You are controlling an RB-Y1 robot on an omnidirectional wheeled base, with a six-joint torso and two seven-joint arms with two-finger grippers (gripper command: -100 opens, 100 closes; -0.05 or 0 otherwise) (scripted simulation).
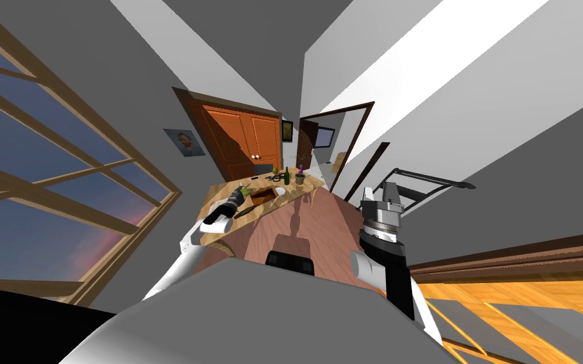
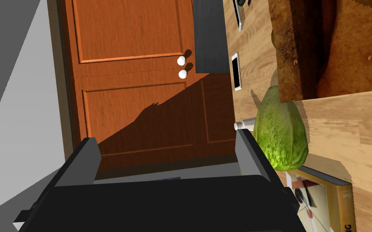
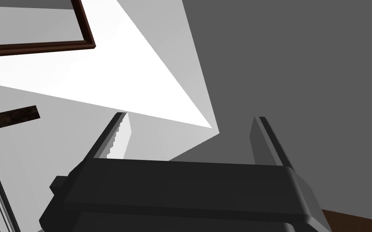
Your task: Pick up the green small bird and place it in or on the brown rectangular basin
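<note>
Though just outside the parted left claw, green lettuce lengthwise alongside it

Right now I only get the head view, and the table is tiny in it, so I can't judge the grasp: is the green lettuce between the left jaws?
Observer: No. The green lettuce sits outside the open left jaws, beside one finger.
Operator: Where's the basin from there?
Observer: The brown basin starts just beyond the lettuce.
Operator: And the right jaws?
Observer: Open, with nothing between them.
</note>
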